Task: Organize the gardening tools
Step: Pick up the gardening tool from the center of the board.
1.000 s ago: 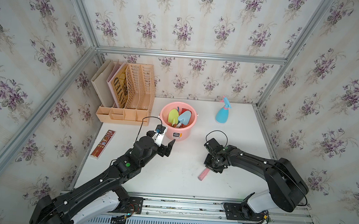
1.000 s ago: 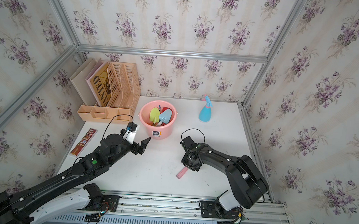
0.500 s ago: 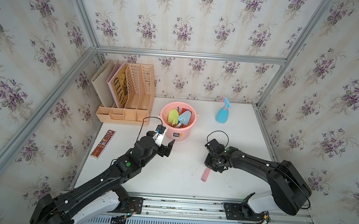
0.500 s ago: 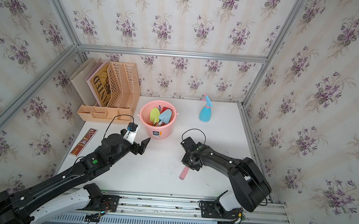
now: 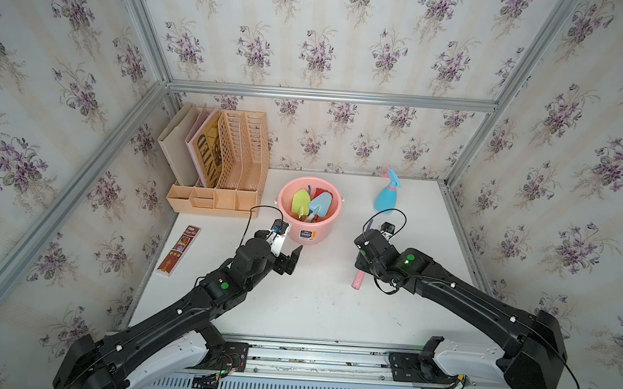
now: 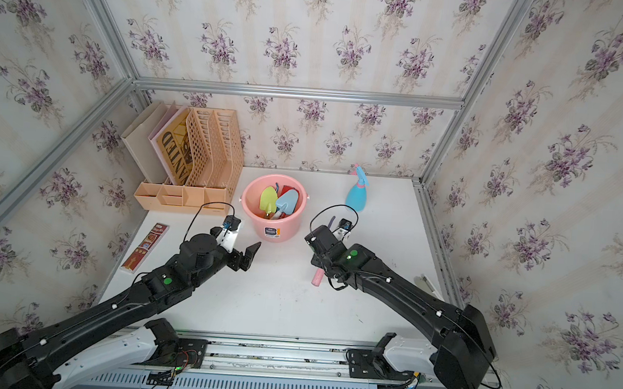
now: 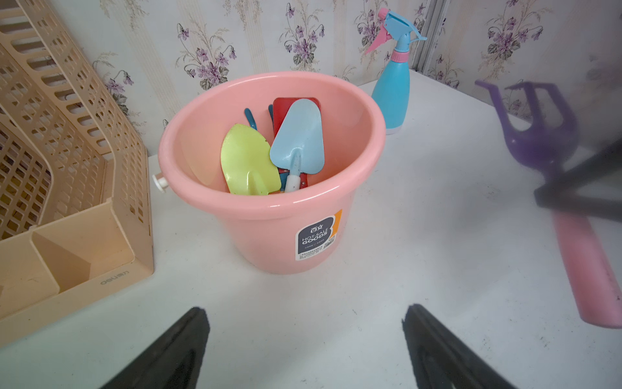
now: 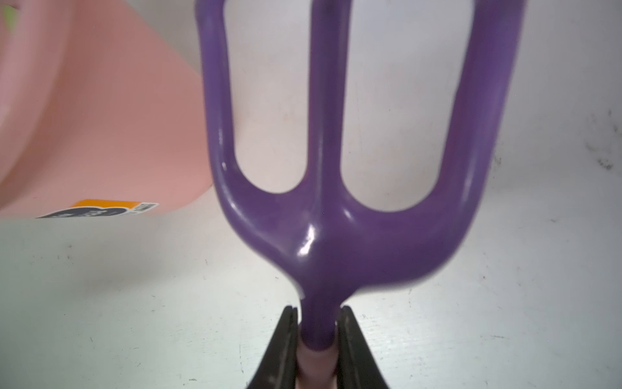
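My right gripper (image 8: 318,320) is shut on the neck of the purple fork (image 8: 336,235), where it meets its pink handle (image 5: 357,279). The fork (image 7: 538,134) is held to the right of the pink bucket (image 5: 322,230), tines toward the back. In the bucket (image 7: 269,229) lie a green trowel (image 7: 249,161), a light-blue trowel (image 7: 299,138), a red trowel (image 7: 286,104) and a blue fork (image 7: 250,118). The light-blue spray bottle (image 5: 385,197) stands at the back right. My left gripper (image 7: 304,313) is open with nothing in it, just in front of the bucket.
A beige file organizer (image 5: 228,166) with folders stands at the back left, close to the bucket. A flat red-brown box (image 5: 179,250) lies along the table's left edge. Aluminium posts and papered walls close in the table on three sides.
The right gripper closed on the fork and moved up and toward the back with it; the pink handle followed. The left arm has not moved.
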Tool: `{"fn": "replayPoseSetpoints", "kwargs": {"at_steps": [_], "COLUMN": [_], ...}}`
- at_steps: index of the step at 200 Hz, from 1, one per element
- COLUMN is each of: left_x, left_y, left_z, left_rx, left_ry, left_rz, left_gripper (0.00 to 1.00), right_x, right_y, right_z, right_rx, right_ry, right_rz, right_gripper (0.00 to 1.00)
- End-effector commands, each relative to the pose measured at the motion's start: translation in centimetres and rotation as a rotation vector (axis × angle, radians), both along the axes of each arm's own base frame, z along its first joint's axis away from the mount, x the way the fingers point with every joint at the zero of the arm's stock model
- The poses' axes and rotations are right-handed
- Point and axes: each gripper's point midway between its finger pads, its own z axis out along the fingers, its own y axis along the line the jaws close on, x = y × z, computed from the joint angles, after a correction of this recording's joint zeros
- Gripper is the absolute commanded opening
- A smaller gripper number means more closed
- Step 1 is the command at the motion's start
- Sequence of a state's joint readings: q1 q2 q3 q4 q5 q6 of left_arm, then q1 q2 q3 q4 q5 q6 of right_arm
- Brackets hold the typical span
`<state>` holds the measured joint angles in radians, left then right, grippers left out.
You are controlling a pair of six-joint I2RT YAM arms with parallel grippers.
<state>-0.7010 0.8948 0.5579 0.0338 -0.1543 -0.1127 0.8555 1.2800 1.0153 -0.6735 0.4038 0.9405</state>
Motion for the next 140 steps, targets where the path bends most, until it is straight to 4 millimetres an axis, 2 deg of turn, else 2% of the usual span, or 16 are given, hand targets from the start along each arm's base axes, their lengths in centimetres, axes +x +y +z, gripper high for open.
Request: {"fn": "replayPoseSetpoints", "kwargs": {"at_steps": [1, 46, 90, 140], "left_x": [0.1, 0.0, -0.4, -0.7], "left_y": [0.2, 0.7, 1.1, 1.3], "left_z": [0.1, -1.4, -3.3, -3.8], "left_rx": [-0.030, -0.048, -0.098, -0.109], "left_ry": [0.001, 0.039, 0.091, 0.112], "left_rz": [0.023, 0.042, 0.051, 0.056], "left_gripper": [0.95, 0.96, 0.96, 0.96], "right_x": [1.6, 5.0, 9.1, 13.3], "right_y": [0.0, 2.6, 6.9, 11.8], "right_z": [3.1, 9.6, 14.6, 17.8], "right_rx": [-0.078, -0.075, -0.067, -0.082], "right_ry": [-0.128, -0.332, -0.515, -0.666], "right_rz": [0.007, 0.064, 0.125, 0.177], "right_gripper": [0.00, 0.00, 0.00, 0.00]}}
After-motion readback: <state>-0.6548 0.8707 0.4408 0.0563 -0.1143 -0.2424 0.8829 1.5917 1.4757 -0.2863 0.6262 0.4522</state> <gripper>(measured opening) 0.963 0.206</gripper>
